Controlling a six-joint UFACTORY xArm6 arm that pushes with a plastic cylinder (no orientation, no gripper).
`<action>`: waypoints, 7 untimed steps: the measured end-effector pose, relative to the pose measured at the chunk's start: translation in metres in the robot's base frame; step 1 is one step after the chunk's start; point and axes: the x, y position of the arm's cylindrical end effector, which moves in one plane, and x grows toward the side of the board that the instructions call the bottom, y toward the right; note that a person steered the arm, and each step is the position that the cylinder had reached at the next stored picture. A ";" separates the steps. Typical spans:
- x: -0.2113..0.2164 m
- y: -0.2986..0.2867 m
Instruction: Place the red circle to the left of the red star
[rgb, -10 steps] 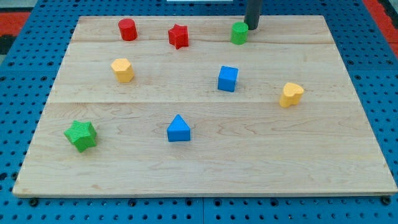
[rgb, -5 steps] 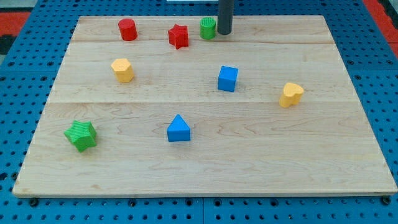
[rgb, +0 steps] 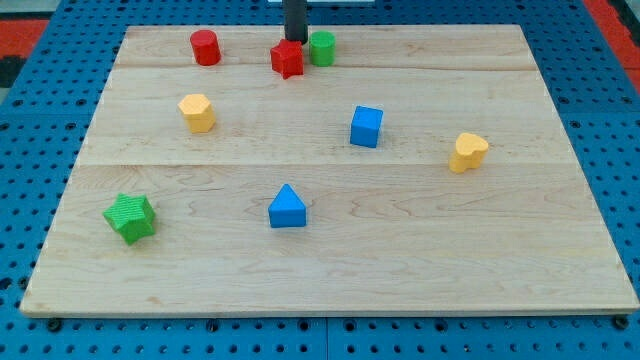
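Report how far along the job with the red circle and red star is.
Looks done: the red circle already sits to the view's left of the red star, apart from it. In hand: my tip is just behind the star, beside the green circle. Left: nothing obvious.

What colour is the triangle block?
Blue. The triangle block shows clearly in the camera view, near the board's middle bottom.
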 end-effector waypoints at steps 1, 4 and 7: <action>0.027 -0.016; -0.021 -0.064; 0.001 -0.115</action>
